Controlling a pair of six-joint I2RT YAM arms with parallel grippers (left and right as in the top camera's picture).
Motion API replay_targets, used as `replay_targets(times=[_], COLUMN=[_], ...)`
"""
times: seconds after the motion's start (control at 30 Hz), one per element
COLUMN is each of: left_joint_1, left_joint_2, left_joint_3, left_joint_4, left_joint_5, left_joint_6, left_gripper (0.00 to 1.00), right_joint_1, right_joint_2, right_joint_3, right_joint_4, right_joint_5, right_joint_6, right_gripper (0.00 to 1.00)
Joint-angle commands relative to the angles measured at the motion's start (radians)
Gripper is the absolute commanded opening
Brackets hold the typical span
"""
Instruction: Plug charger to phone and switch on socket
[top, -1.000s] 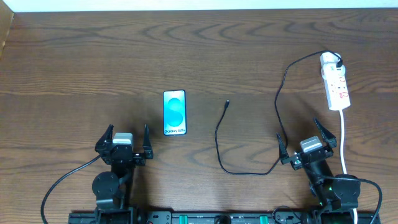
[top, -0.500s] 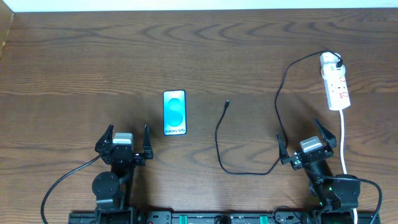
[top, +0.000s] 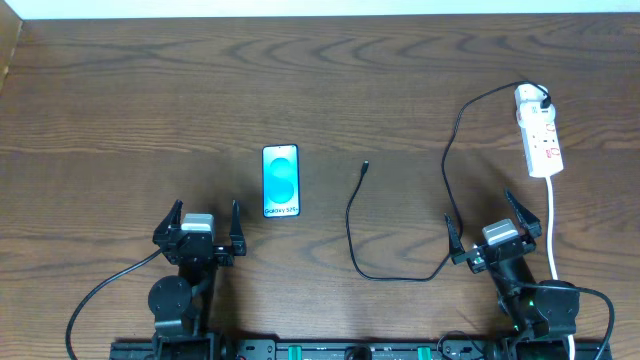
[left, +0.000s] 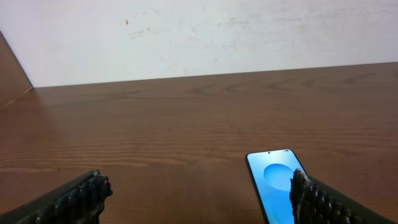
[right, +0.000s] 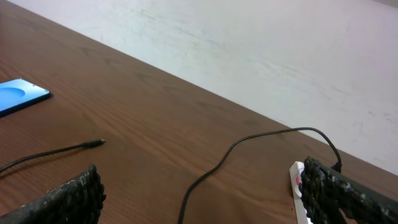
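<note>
**Phone and charger tip apart**

Wooden surface (top: 120, 90): left end effector (top: 207, 212) and right end effector (top: 480, 212) gape wide, empty. White socket (top: 538, 132), red marks, far right. Cyan phone (top: 281, 181) reads "Galaxy", left of centre. Black charger (top: 352, 235) lies between them, tip near the phone, not touching

On your counter (top: 320, 80), the phone (top: 281, 181) lies flat just ahead of the left claw (top: 207, 207), a little to its right. Right of the phone and apart from it rests the connector tip (top: 366, 165) of the charger (top: 349, 218). Its cable runs back toward you, bends right and passes close by the left side of the right claw (top: 479, 208). It then loops away to the far right, where its plug (top: 543, 99) sits in the far end of the socket (top: 538, 132). The socket lies lengthwise ahead of the right claw.
</note>
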Motion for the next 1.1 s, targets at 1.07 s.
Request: replay_targets(times=[1.07], left_joint_1=[-0.001], left_joint_2=[0.345], left_joint_3=[0.231], left_joint_4=[0.044], left_joint_5=[0.104], left_joint_6=[-0.066], left_gripper=[0.95], right_joint_1=[-0.003], right_joint_2=[-0.005], right_joint_3=[-0.001], right_joint_4=[-0.005], right_joint_5=[-0.006], right_joint_6=[0.018], right_gripper=[0.99])
